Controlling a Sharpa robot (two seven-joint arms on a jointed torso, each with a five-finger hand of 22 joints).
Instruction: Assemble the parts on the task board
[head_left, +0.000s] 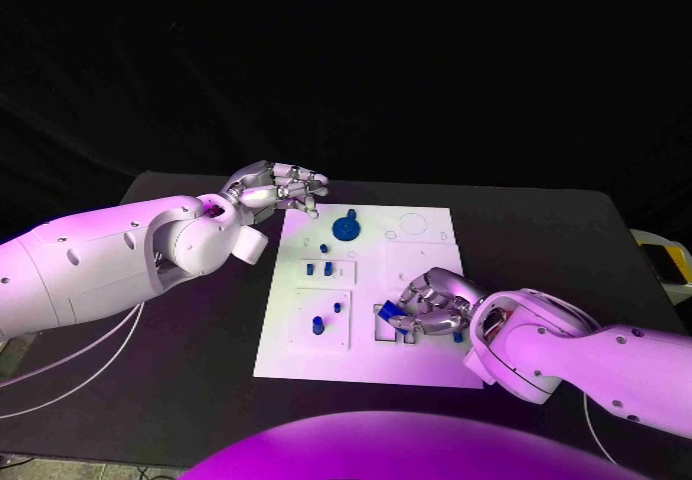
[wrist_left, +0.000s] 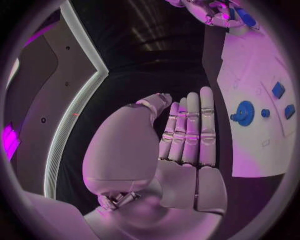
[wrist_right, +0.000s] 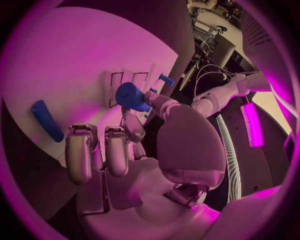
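Right hand (head_left: 433, 305) pinches a blue part (wrist_right: 131, 96) over the task board (head_left: 433, 225), part mostly in view; left hand (head_left: 281, 187) spread, empty.

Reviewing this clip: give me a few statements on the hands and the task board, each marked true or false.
1. The right hand holds a blue part. True.
2. The left hand grips the blue gear. False: it holds nothing, and the gear sits on the task board apart from it.
3. The left hand's fingers are held straight and together. True.
4. The task board lies on a white table. False: the table is black.
5. The right hand is at the board's far edge. False: it works near the board's near right part.
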